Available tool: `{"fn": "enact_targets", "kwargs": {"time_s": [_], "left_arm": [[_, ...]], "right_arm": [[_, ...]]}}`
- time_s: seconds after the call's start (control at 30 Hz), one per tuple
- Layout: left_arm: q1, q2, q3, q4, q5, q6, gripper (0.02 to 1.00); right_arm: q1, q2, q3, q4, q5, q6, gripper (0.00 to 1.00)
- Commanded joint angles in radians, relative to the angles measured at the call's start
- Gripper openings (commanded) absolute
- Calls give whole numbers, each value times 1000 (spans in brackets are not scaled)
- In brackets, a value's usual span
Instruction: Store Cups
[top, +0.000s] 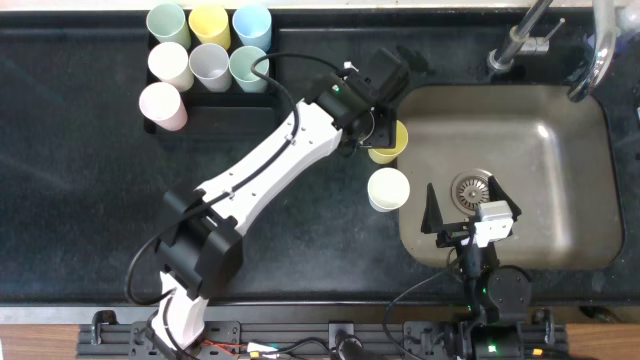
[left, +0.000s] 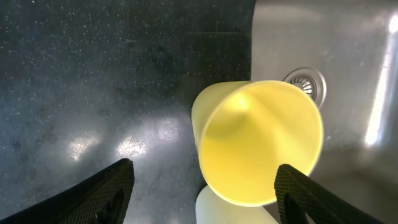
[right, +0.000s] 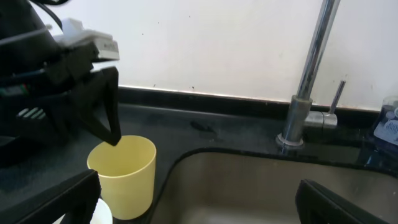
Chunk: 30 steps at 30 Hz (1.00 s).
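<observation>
Dark speckled worktop (top: 80, 200) runs along a pale wall, with a steel sink (top: 560, 150) and its tap (top: 520, 40) at my right. At the far left corner stands a black tray (top: 250, 100) that holds six cups in two rows. A pink cup (top: 163, 106) sits at its near corner, and I cannot tell whether it is in the tray or just beside it.

Two cups are well away from the tray, at the worktop's edge by the sink. One is a yellow cup (top: 396, 145), upright with its mouth open. The other is a white cup (top: 388, 188), just beside it on the side nearer my bases.

My left gripper (left: 204, 167) hangs over the yellow cup with its fingers spread wide. One is over the cup's mouth and the other outside it, but nothing is clamped. One finger looks close to the rim, and I cannot tell if it touches.

My right gripper (top: 467, 205) is over the sink, fingers apart and holding nothing.

As I judge it, most of the job is done, since the tray is nearly full. What is left is these two cups by the sink, and perhaps the pink one. The yellow cup looks to be the one in hand: it has yet to be gripped, lifted and carried across to the tray, and the white one would follow.
</observation>
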Motion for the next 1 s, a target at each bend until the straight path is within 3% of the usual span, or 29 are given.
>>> {"fn": "enact_targets", "kwargs": {"time_s": [0.03,0.47,0.8,1.0], "left_arm": [[-10,42,29,-2,21,-8,748],[-10,108,50,51,27,-8,516],[-12,138,92,43,-1,-71,264],[-11,138,92,49,-11,-167,34]], "right_arm": [[-3,-11,-14,6,8,0,996],[-3,-11,-13,6,8,0,996],[-3,-11,-13,6,8,0,993],[-3,-11,-14,6,8,0,996]]}}
